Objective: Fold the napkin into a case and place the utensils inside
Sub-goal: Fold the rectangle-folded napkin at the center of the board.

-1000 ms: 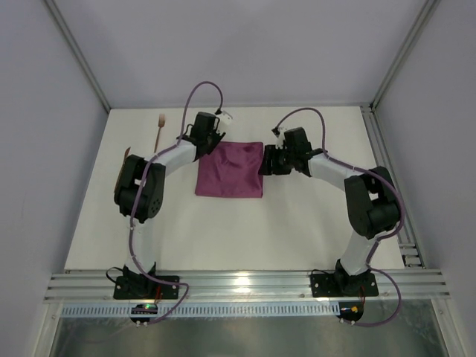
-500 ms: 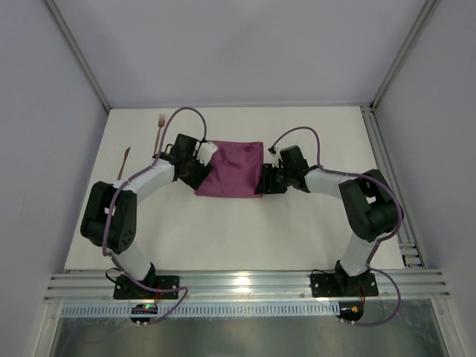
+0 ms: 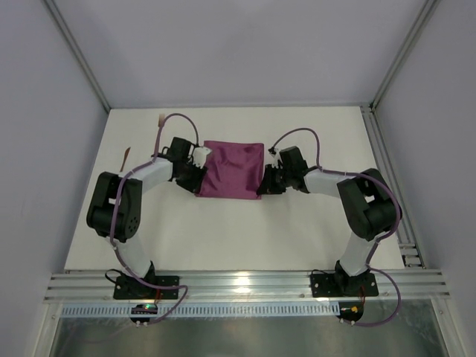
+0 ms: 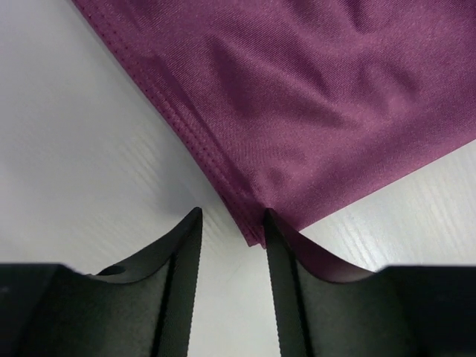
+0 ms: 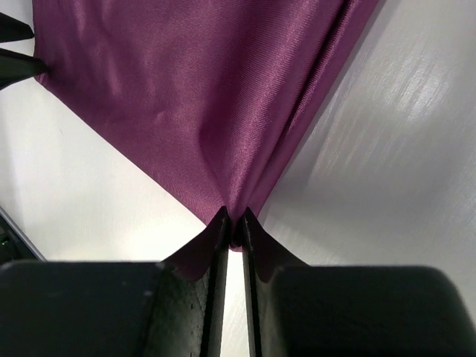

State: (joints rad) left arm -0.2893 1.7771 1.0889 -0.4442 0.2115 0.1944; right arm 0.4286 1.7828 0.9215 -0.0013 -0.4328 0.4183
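The right end effector (image 5: 232, 230) is at the napkin's (image 3: 232, 167) near right corner. Its jaws are closed on a pinch of the cloth, which gathers into soft creases that fan away from the grip. The left end effector (image 4: 232, 245) is at the near left corner with its jaws apart. The stitched hem lies just inside its right finger (image 4: 286, 290), bare surface (image 3: 297, 230) shows across the rest of the gap, and nothing is gripped there yet.

The napkin lies flat as a plum rectangle between the two arms, about mid-surface. It looks thin, light and limp, and its sheen suggests it is slippery. It will not hold a shape alone, and a corner lifted by one end effector would likely drag or twist the rest. The hemmed corners are probably the best hold, since the stitching gives some bulk to bite on. Taking both near corners at matching depth should carry the edge over evenly. A shallow pinch may slip out, and a deep one may catch an extra layer if the cloth is doubled, which I cannot tell for sure.

Farther back on the left, well apart from the napkin, lie the knife (image 3: 126, 156) and, beyond it, the fork (image 3: 159, 121). A cable partly hides the fork. Both look stiff, thin and light.
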